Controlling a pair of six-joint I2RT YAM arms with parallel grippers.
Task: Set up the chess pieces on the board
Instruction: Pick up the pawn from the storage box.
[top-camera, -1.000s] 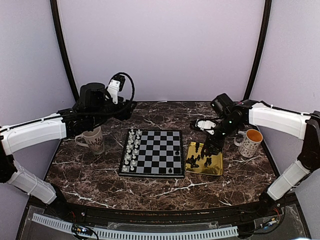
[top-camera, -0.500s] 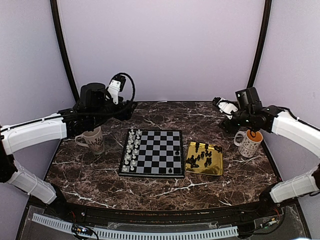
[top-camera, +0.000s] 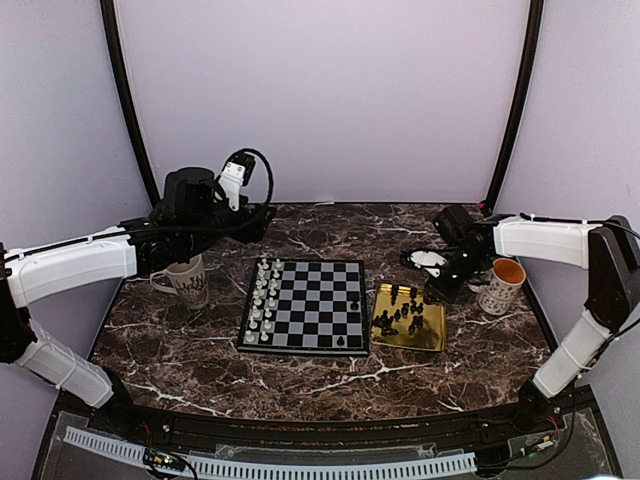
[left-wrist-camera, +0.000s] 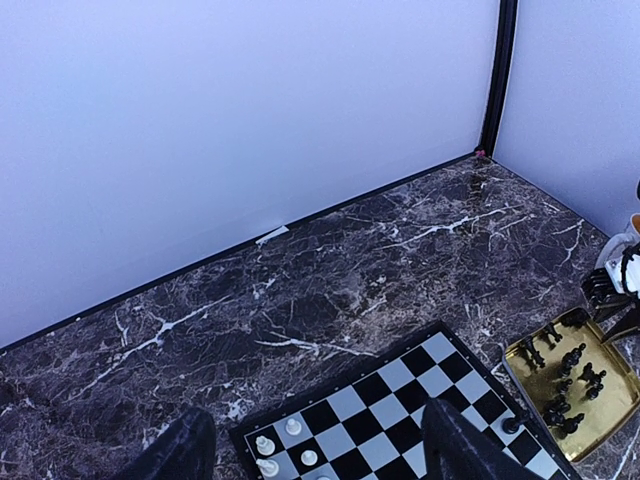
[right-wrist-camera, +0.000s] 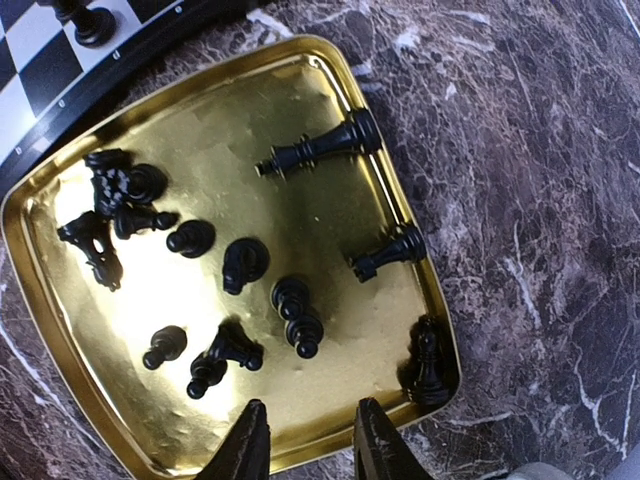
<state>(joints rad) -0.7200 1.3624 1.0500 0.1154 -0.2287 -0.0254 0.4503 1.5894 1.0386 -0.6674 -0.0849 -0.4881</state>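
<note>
Right wrist view: right gripper (right-wrist-camera: 310, 420) hangs over the gold tray's (right-wrist-camera: 392, 200) edge away from the board (top-camera: 305, 305), fingers narrowed but parted, nothing between them. Black chess pieces (right-wrist-camera: 235, 265) lie scattered in the tray, straight ahead of the fingertips. An upright pair (right-wrist-camera: 298, 315) stands touching, nearest the gap. One toppled piece (right-wrist-camera: 318, 148) lies with its long axis along my closing line, so I judge the upright pair easier. Rim close, neighbours crowd. Left gripper (left-wrist-camera: 320, 445) hangs wide and empty beyond the board's far left corner, well apart from the tray; right arm is nearer.
</note>
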